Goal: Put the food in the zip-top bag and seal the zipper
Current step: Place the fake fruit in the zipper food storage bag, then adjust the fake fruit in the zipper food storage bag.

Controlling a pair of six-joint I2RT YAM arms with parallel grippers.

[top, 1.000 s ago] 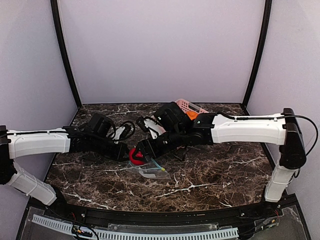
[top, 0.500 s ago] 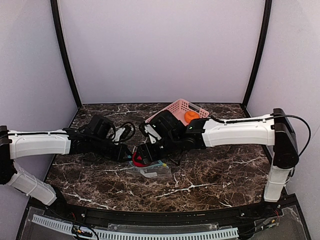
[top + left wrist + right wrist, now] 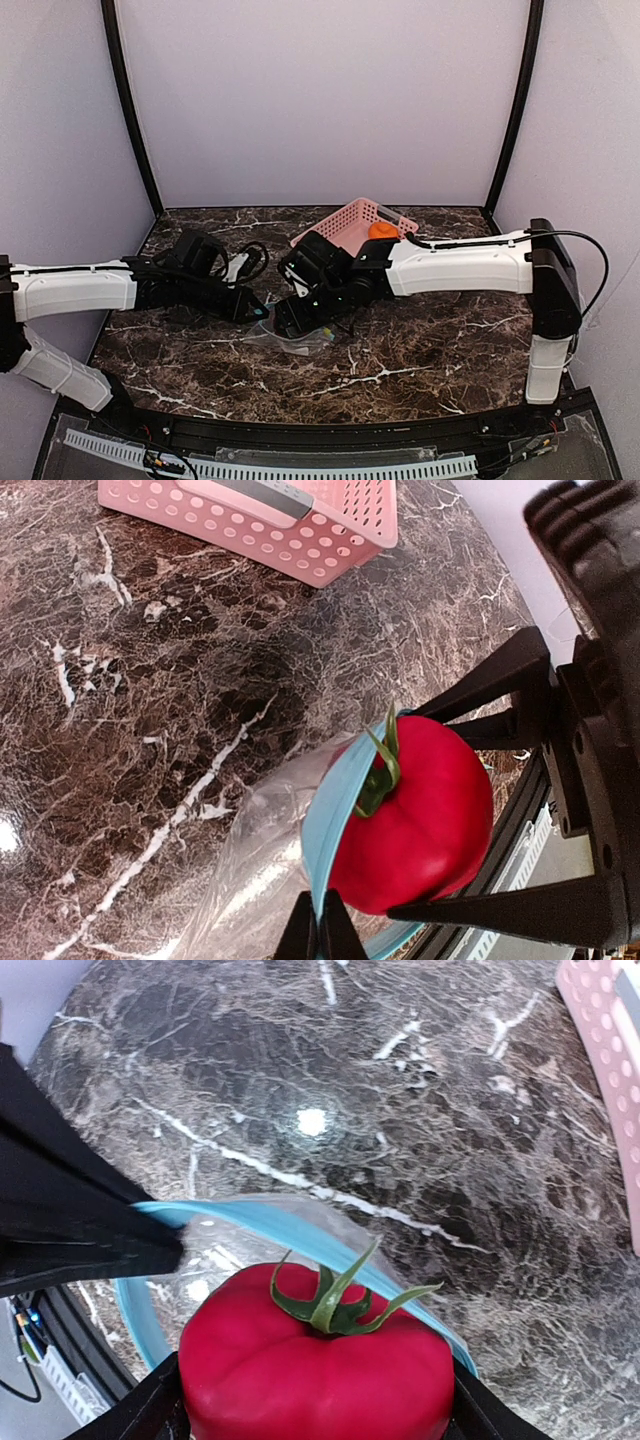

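The red food, a toy tomato with a green stem, sits between the fingers of my right gripper, which is shut on it. It hangs at the open mouth of the clear zip-top bag, partly past the teal-blue zipper. My left gripper is shut on that zipper strip and holds the mouth up. In the top view both grippers meet over the bag at the table's middle. The orange food lies in the pink basket.
The pink slotted basket stands at the back, just behind the right arm. The dark marble table ends at a black rail along the near edge. Grey walls close in the sides and back.
The right arm has moved left and down with the tomato, bringing it to the bag's mouth and uncovering more of the basket. The left gripper has kept its hold on the zipper.
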